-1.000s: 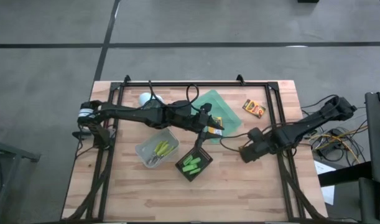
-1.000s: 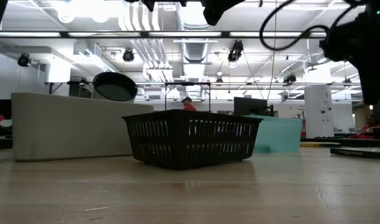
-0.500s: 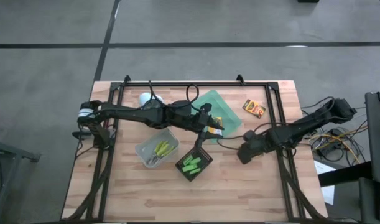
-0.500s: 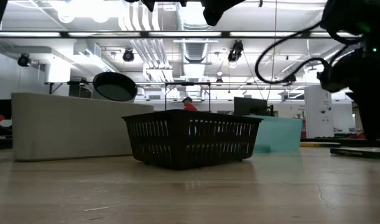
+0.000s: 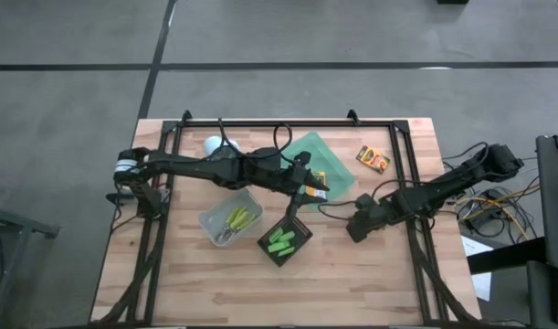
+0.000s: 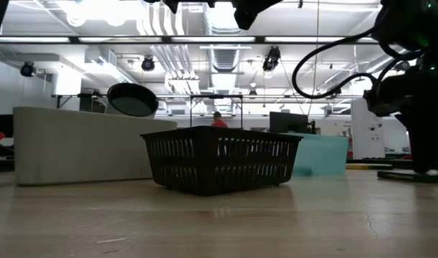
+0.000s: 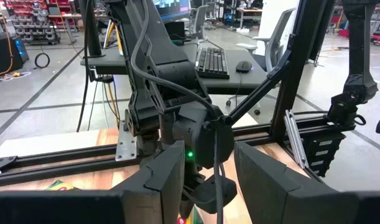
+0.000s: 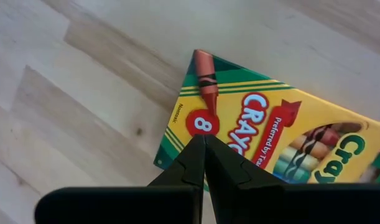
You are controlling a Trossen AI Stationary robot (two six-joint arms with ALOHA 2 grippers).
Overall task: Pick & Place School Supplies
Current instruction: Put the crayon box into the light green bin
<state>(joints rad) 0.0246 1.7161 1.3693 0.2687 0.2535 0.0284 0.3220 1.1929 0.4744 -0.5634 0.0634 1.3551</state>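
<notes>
My right gripper (image 5: 355,227) is shut and points steeply down at a yellow-and-green crayon box (image 8: 270,137) lying flat on the wooden table. In the high view the gripper hides this box. The low view shows the box as a flat dark slab (image 6: 412,174) under the gripper (image 6: 421,166). My left gripper (image 5: 306,189) hangs level and open above the green tray (image 5: 338,153), on which a second crayon box (image 5: 318,179) lies. A third crayon box (image 5: 373,159) lies flat near the table's far right. My right gripper's shut fingertips (image 8: 204,144) come from above at the crayon box's near edge beside its printed corner (image 8: 196,124). I cannot tell whether they touch it. The box lies flat on the table.
A clear bin (image 5: 231,217) holds yellow-green scissors. Beside it a black basket (image 5: 285,240) holds green markers. A white cup (image 5: 214,144) stands at the far left. A black frame (image 5: 406,164) runs around the table. Bare wood lies along the near edge.
My right gripper has come down toward the table and a little toward its left edge, tipping further downward, and has stayed shut. It now stands low over the crayon box.
</notes>
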